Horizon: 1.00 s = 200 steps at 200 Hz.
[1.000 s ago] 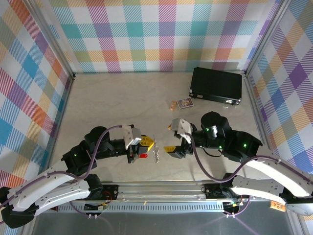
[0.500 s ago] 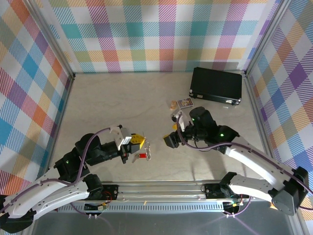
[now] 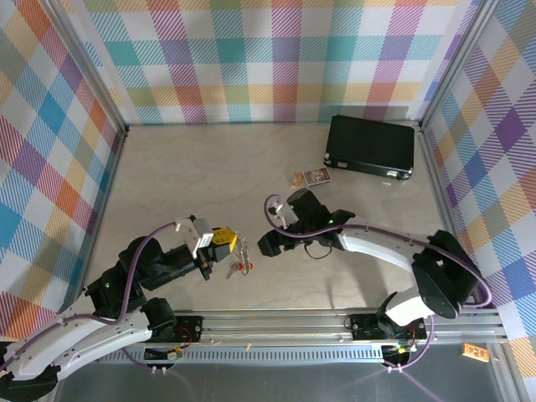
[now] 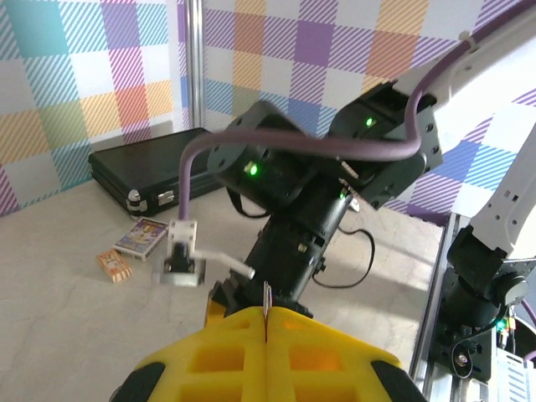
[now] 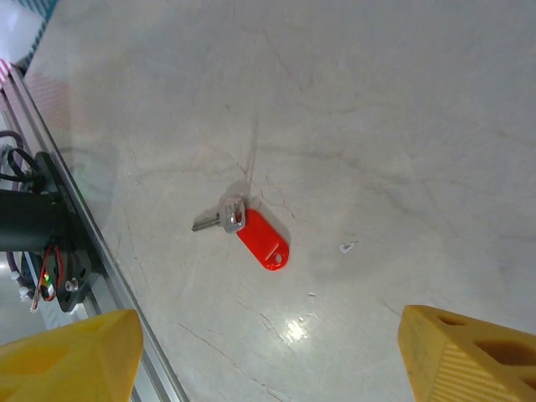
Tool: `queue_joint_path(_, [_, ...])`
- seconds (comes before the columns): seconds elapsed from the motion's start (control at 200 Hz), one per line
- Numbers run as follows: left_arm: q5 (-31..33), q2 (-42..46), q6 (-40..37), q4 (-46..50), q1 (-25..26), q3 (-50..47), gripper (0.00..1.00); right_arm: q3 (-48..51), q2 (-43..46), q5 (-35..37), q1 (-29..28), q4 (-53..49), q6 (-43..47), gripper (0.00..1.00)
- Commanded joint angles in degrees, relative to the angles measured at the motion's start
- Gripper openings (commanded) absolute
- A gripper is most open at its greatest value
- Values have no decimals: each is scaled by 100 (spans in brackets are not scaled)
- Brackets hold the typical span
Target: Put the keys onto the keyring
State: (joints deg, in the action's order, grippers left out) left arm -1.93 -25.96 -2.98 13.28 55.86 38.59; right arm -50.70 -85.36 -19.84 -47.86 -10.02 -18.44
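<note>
While the key (image 5: 247, 230) lies flat on the bare table (image 3: 193, 167), nothing touches it. Its grey metal blade and red oval tag both face up.

The right gripper (image 5: 268, 356) hangs over the key, slightly to its right, with its fingers spread wide and empty. The left gripper (image 4: 266, 322) is held high above the key, slightly to its left. Its yellow fingers are pressed together on a thin metal edge, judged to be the keyring (image 4: 266, 299).

Handling assessment:
- **Weight and stiffness:** the key looks very light and rigid.
- **Risk:** lying low on a smooth surface, it is likely to skid or tip if pushed from one side only.
- **Surfaces:** the metal blade appears thin and slick, while the plastic tag is broader and should give better purchase.
- **Recommended hold:** grip across the tag's narrow width, leaving the metal head clear for the keyring.
</note>
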Motion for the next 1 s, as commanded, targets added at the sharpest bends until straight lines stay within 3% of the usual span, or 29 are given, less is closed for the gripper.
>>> queue_joint_path(0.0, [219,120,61,-112,48,-36,0,-248,-387,-164,-207,366,-271,79])
queue_joint_path(0.37, [831,429,212,9,48,-216,0,-775,-1445,-201,-688,557,-511,70])
queue_joint_path(0.995, [1055,903,404,-45,46,-537,0,-1560,-2389,138,-1019,253,-534,50])
